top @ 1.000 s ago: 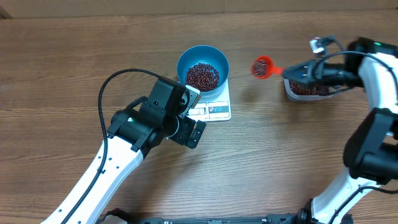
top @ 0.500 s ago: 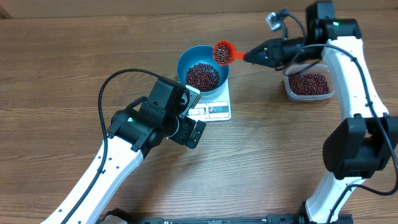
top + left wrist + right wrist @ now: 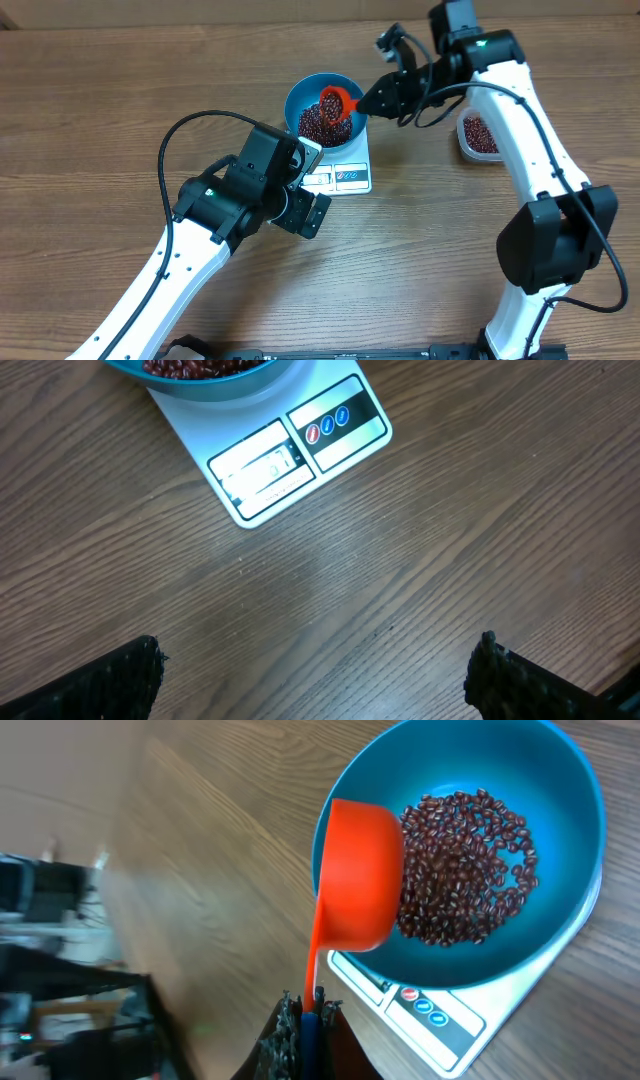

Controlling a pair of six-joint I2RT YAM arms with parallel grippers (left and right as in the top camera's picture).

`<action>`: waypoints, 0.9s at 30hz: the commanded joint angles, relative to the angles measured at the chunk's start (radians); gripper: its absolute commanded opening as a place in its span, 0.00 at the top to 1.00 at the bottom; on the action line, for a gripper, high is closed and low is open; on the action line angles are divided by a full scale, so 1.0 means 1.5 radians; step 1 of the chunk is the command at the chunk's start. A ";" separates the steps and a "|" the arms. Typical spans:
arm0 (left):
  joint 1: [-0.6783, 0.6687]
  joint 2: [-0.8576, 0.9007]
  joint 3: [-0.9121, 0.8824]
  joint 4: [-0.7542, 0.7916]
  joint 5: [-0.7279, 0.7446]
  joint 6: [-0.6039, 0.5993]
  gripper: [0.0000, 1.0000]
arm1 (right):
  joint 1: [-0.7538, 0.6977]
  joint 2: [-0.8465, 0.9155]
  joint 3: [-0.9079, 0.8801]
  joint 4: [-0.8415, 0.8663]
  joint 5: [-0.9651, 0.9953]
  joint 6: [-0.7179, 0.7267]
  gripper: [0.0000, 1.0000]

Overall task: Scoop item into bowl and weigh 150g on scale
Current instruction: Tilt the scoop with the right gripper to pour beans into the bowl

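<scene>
blue bowl (image 3: 560,770), red-brown beans (image 3: 460,870), orange scoop (image 3: 358,875)

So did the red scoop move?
Yes. In the overhead view the red scoop went left, from near the clear tub to over the blue bowl, which stayed on the scale.

The left arm (image 3: 185,255) and right arm (image 3: 535,130) are white-shelled with black joints, trailing looped black cables (image 3: 205,115).
</scene>
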 commanded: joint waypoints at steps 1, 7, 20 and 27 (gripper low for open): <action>-0.003 -0.002 0.002 0.001 0.009 0.001 0.00 | 0.012 0.001 0.020 0.019 0.054 0.025 0.96; -0.003 -0.002 0.002 0.001 0.009 0.001 0.00 | 0.025 0.001 0.020 0.023 0.061 -0.003 0.96; -0.003 -0.002 0.002 0.001 0.009 0.001 0.00 | 0.036 0.001 0.020 0.012 0.160 0.011 0.97; -0.003 -0.002 0.002 0.001 0.009 0.001 0.00 | 0.049 0.001 0.020 0.001 0.164 -0.036 0.97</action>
